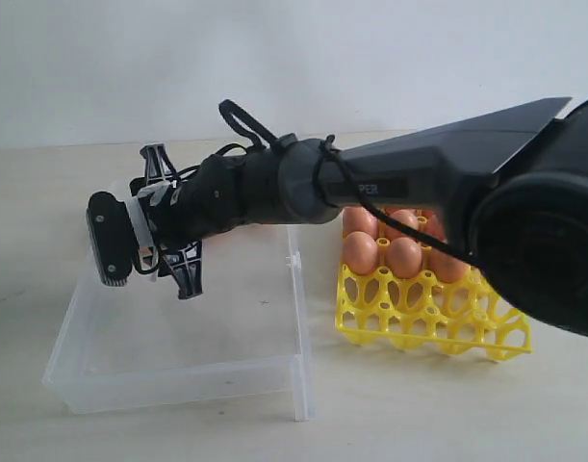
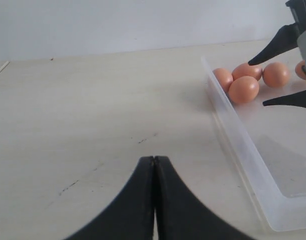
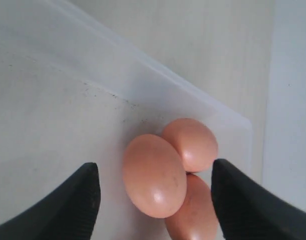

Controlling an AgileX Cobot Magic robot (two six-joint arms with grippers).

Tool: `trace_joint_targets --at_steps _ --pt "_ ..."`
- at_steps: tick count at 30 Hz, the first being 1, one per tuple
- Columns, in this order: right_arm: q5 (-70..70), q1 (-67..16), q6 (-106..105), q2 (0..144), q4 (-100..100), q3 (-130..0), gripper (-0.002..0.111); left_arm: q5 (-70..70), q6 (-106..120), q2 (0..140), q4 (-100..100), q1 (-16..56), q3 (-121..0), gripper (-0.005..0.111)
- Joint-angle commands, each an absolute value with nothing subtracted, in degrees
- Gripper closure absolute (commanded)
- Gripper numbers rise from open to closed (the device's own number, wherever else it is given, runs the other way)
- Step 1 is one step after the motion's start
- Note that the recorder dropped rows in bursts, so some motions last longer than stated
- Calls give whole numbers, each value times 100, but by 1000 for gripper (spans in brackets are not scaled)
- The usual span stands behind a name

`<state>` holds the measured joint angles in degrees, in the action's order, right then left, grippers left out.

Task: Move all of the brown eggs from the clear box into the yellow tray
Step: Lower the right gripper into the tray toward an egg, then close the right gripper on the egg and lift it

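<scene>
Eggs (image 3: 154, 175) looked light, smooth, slippery and easily cracked, best pinched gently across the narrow middle. Several lay bunched in a corner of the box (image 1: 178, 380); others sat in the tray (image 1: 423, 318). Right gripper (image 3: 153, 172) reached across, angled down over them, jaws spread wide, empty. Left gripper (image 2: 154, 170) hung over the table (image 2: 92, 100) beside the box, jaws pressed together

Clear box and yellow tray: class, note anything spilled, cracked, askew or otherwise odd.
Nothing stands out. The loose eggs huddle intact by one corner of the clear box; the other eggs sit in cups of the yellow tray, which lies flat.
</scene>
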<state>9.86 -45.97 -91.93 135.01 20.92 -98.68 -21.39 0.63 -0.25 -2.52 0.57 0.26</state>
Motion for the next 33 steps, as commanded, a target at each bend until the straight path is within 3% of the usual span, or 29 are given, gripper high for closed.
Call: trace_joint_targets --at_steps 1,33 --pt "827 -4595 -9217 13779 2408 -10333 46 -2112 59 0 -269 41 0 107" --pt "1339 -4335 -8684 14350 2875 -10791 49 -2112 59 0 -269 41 0 107"
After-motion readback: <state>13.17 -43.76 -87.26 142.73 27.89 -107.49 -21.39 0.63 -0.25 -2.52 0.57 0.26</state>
